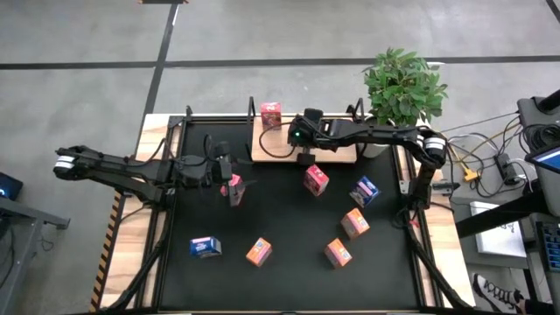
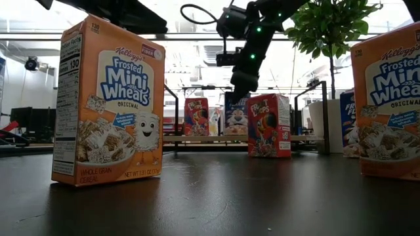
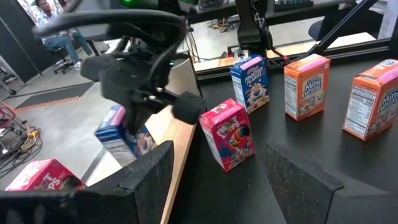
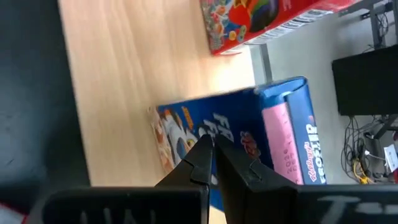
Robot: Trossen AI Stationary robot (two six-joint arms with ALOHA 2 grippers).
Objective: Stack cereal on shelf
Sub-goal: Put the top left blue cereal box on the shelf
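Observation:
The shelf (image 1: 337, 156) is a light-wood board at the table's far edge. A red cereal box (image 1: 271, 114) stands on its far left corner. My right gripper (image 1: 304, 159) is over the board, shut on nothing, in front of a blue cereal box (image 3: 118, 134), which also shows in the low view (image 2: 236, 119). My left gripper (image 1: 226, 175) is open at the table's left-middle, level and pointing right, across the table. A red box (image 1: 234, 188) stands right beside its near side; I cannot tell whether they touch. My right gripper's two fingers are closed on each other in front of the blue box. The fingers come from above, pointing down. The box stands upright on the board (image 4: 124, 62). Its lower end rests on the wood.
Loose boxes stand on the black table: a red one (image 1: 316, 179), a blue one (image 1: 364, 191), two orange ones (image 1: 354, 223) (image 1: 338, 253), another orange (image 1: 258, 252) and a blue one (image 1: 205, 248). A potted plant (image 1: 404, 83) stands behind the shelf's right end.

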